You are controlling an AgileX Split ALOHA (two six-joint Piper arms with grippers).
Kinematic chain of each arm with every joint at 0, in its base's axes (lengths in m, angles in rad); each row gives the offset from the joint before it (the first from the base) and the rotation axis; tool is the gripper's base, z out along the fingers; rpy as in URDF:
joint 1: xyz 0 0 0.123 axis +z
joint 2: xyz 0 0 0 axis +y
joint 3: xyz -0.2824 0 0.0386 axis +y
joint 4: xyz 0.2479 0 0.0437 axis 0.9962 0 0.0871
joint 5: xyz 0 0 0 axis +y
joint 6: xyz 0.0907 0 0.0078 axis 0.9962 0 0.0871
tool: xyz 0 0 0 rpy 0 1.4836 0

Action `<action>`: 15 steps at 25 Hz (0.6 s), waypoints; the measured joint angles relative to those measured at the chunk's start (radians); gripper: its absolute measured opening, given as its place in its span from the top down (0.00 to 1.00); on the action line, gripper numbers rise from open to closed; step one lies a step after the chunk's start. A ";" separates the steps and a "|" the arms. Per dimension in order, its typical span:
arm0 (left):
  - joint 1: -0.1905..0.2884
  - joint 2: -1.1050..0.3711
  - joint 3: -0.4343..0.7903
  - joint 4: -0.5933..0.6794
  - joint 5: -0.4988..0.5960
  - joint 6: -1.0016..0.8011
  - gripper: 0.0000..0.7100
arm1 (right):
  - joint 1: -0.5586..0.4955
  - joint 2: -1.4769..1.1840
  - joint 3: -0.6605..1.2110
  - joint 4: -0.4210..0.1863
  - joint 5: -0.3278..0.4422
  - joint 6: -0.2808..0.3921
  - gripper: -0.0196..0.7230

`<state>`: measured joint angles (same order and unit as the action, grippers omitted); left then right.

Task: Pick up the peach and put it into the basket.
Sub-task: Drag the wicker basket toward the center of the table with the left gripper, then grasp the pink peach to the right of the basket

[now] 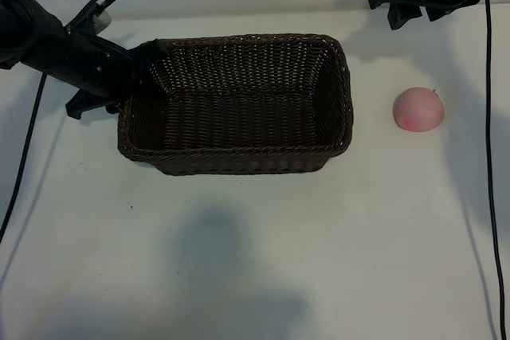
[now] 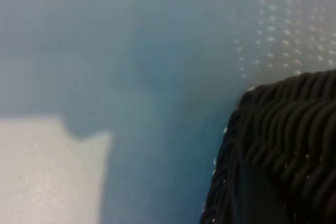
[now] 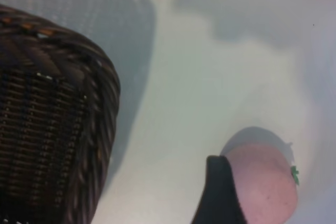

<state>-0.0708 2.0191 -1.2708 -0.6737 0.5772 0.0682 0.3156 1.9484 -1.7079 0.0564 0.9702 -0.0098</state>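
Basket (image 1: 237,105) is sitting a little left of the table's (image 1: 255,260) centre, long side running 9 to 3 o'clock, open top facing up, nothing lying inside it. Dark wicker, braided rim.

Peach (image 1: 419,109) is resting on the bare table at 3 o'clock from the basket, apart from it, with a clear strip of table between them. Pink-red blotch is showing on its lower side, small dark stem at its 1 o'clock edge. Nothing is touching it in the exterior view.

Left gripper (image 1: 143,65) is pressing in at the basket's 10 o'clock corner, the arm reaching in from 9 o'clock. Its tips are lost against the dark weave, so I cannot tell whether it is gripping the rim or merely sitting against it, nor how wide the claw is standing. The left wrist view is giving only the basket's woven corner (image 2: 283,150) close up beside the table surface (image 2: 47,171).

Right gripper (image 1: 406,1) is hanging at the frame's 1 o'clock, at 12 o'clock from the peach and well apart from it. Claw is standing wide, holding nothing. In the right wrist view one dark finger (image 3: 218,192) is overlapping the peach (image 3: 265,182), with the basket's corner (image 3: 52,124) off to the side.
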 joint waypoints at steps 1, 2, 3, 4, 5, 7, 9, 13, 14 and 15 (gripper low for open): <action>0.000 0.000 0.000 -0.005 0.006 0.000 0.55 | 0.000 0.000 0.000 0.000 0.000 0.000 0.28; 0.000 0.000 0.000 -0.008 0.012 0.000 0.49 | 0.000 0.000 0.000 0.000 0.000 0.000 0.28; 0.000 0.000 0.000 -0.011 0.017 0.001 0.43 | 0.000 0.000 0.000 0.000 0.000 0.000 0.28; 0.000 0.000 0.000 -0.013 0.021 0.001 0.36 | 0.000 0.000 0.000 0.000 0.000 0.000 0.28; 0.000 0.000 0.000 -0.013 0.024 0.001 0.30 | 0.000 0.000 0.000 0.000 0.000 0.000 0.28; 0.000 -0.006 0.000 -0.013 0.033 0.001 0.19 | 0.000 0.000 0.000 0.000 0.000 0.000 0.28; 0.000 -0.026 0.000 -0.012 0.038 0.001 0.14 | 0.000 0.000 0.000 0.000 0.001 0.000 0.28; 0.000 -0.108 0.000 0.041 0.042 -0.001 0.12 | 0.000 0.000 0.000 0.000 0.002 0.000 0.28; 0.000 -0.134 0.000 0.067 0.046 -0.006 0.12 | 0.000 0.000 0.000 0.000 0.005 0.000 0.28; 0.000 -0.156 -0.001 0.097 0.051 -0.018 0.12 | 0.000 0.000 0.000 0.000 0.006 -0.001 0.28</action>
<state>-0.0708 1.8631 -1.2719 -0.5766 0.6287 0.0502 0.3156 1.9484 -1.7079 0.0564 0.9766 -0.0107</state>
